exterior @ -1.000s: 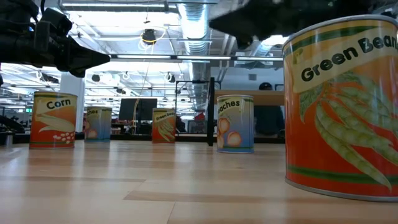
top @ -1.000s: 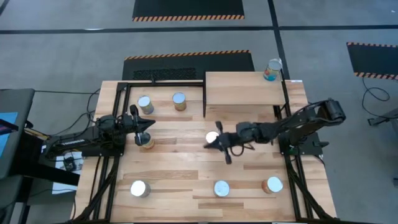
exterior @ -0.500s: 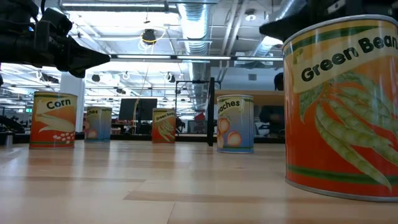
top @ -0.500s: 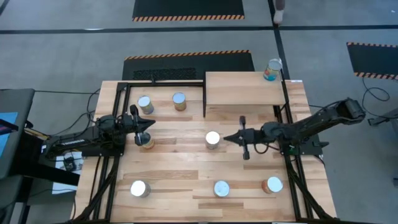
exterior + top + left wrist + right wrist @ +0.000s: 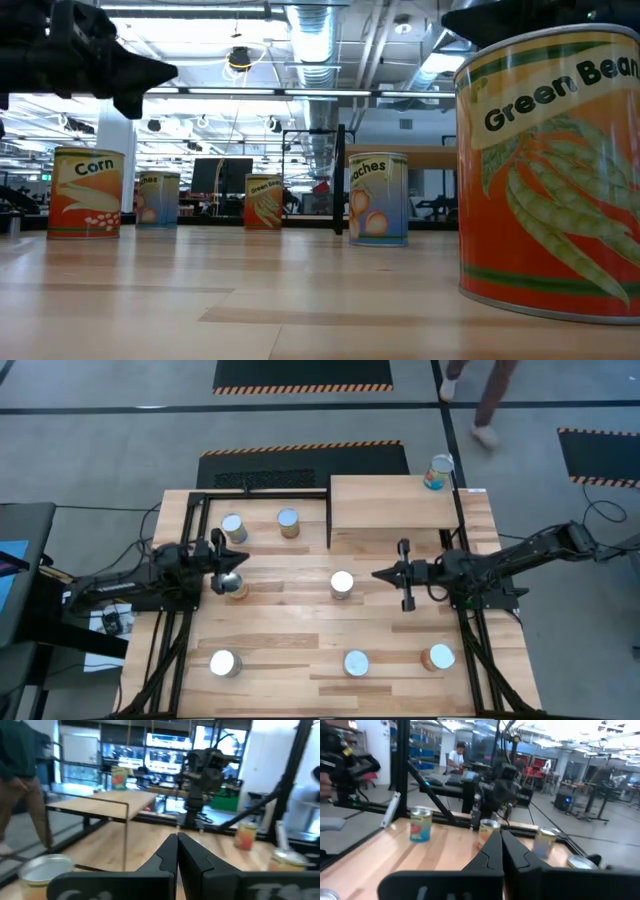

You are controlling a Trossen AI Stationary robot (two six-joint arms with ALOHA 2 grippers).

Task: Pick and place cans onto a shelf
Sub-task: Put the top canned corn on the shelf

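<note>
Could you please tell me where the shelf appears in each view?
High: shelf at the table's far edge, right of centre.
Low: pale band behind the Peaches can.
Left wrist: raised platform, left of centre.
Right wrist: not in it.
Landmark: the Peaches can, before the shelf in high and low.

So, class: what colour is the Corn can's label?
Orange, on the Corn can; clearest in the low view.
</note>
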